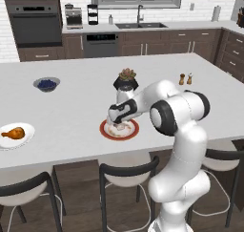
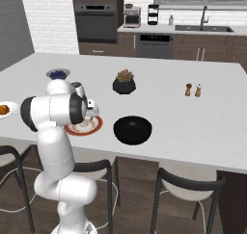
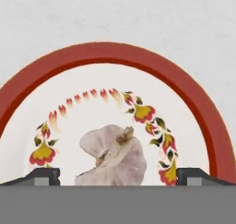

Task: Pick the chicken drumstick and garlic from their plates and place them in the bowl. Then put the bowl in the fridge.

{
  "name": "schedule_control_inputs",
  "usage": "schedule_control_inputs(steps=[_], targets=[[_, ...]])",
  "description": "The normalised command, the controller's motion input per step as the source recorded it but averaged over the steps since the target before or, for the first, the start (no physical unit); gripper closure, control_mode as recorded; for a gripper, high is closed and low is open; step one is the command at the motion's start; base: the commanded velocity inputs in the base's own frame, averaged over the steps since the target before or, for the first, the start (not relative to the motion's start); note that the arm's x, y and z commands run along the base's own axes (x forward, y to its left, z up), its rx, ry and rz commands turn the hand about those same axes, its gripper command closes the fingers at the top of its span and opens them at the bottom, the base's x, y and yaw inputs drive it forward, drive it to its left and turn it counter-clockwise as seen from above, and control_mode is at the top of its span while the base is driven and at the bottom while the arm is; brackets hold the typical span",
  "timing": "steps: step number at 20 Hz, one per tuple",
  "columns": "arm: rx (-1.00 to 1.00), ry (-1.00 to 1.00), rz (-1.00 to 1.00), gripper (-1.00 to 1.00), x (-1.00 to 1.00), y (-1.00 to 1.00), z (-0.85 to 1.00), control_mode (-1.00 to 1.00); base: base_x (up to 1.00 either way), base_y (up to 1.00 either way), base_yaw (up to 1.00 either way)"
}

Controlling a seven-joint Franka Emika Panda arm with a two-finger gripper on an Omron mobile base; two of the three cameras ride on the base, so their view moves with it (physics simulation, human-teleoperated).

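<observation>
nothing placed yet: fingers [image 3: 118, 176] apart around garlic [image 3: 113, 156] on red-rimmed plate [image 3: 193, 98]; drumstick [image 1: 13, 132] at 9 o'clock, black bowl [image 2: 132, 129] empty.

Garlic [image 3: 113, 156], a whitish-beige bulb, lies on its side at the cream centre of the red-rimmed plate [image 3: 184, 87], toward six o'clock in the hand view. The chicken drumstick [image 1: 13, 132], orange-brown, rests on the plain white plate [image 1: 26, 136] at nine o'clock on the island. The glossy black bowl [image 2: 132, 129] sits upright, just beside the red-rimmed plate.
</observation>
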Motion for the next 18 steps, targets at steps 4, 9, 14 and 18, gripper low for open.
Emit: schedule_control_inputs(steps=[4, 9, 14, 18], targets=[[-0.06, 0.0, 0.04, -1.0, 0.0, 0.03, -0.3, -1.0, 0.0, 0.0, 0.0], [-0.02, 0.0, 0.04, -1.0, 0.0, 0.0, -0.24, -1.0, 0.0, 0.0, 0.0], [-0.01, 0.0, 0.06, 1.0, 0.0, 0.0, -0.22, -1.0, 0.0, 0.0, 0.0], [0.0, -0.01, 0.09, 1.0, -0.23, -0.04, -0.13, -1.0, 0.0, 0.0, 0.0]])
